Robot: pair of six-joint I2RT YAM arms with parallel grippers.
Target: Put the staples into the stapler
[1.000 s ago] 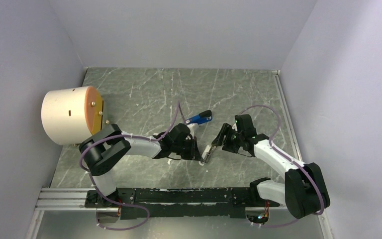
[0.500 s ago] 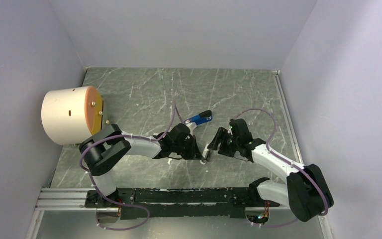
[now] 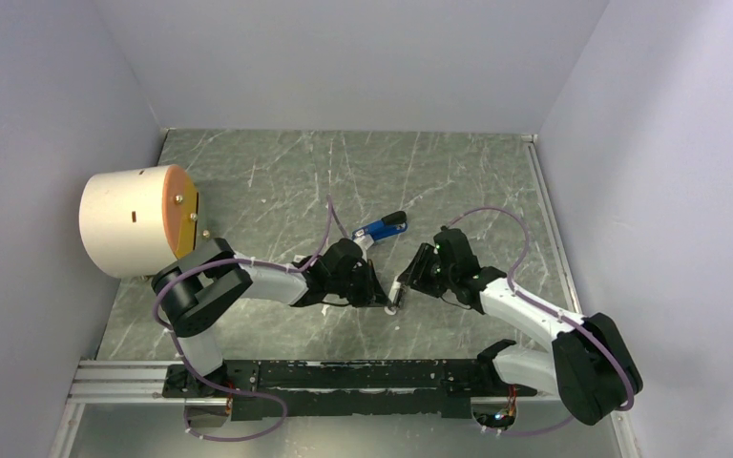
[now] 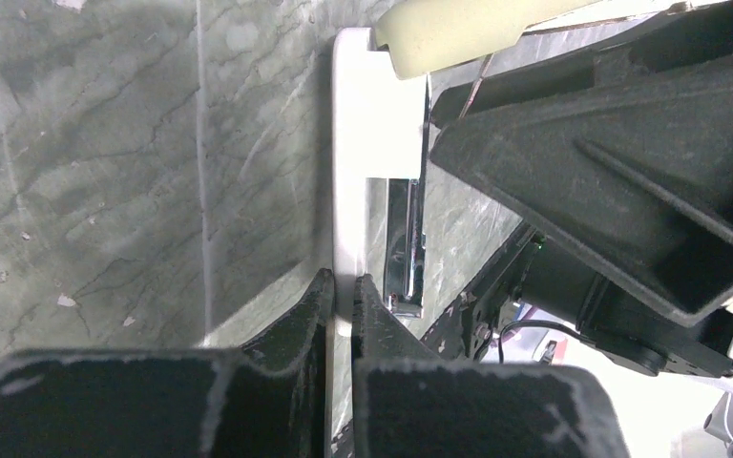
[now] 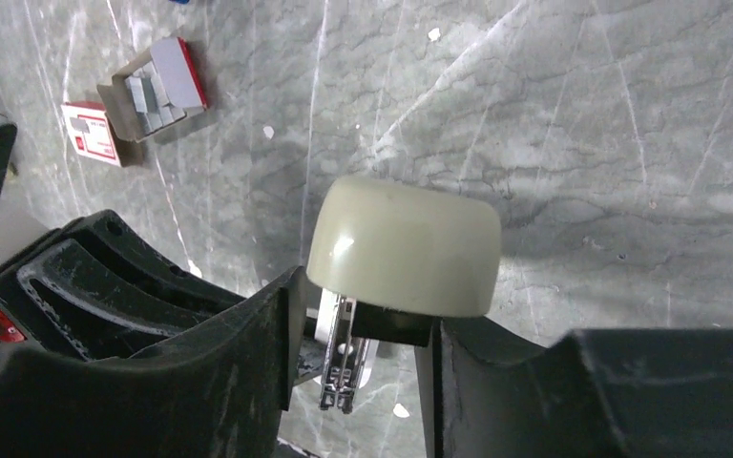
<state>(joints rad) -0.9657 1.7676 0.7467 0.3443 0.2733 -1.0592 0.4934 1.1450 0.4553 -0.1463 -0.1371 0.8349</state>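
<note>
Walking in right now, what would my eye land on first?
Probably the big cream drum with an orange face at the left edge of the table. Then, mid-table, the left gripper pinches a pale bar while the right gripper flanks its other end. A small blue stapler sits just beyond them.

Your left tool [image 4: 344, 291] is pinching the near end of a thin white bar [image 4: 367, 124], its two black fingers pressing in from either side with no gap showing. The bar is running straight away from the fingertips, with the grey-green marbled bench [image 4: 105, 172] showing to its left. A narrow chrome channel [image 4: 406, 239] is lying along the bar's right face. A rounded cream piece [image 4: 458, 24] is sitting across its far end. The other arm's black finger [image 4: 611, 181] is crowding in just right of the channel, filling that side.
</note>
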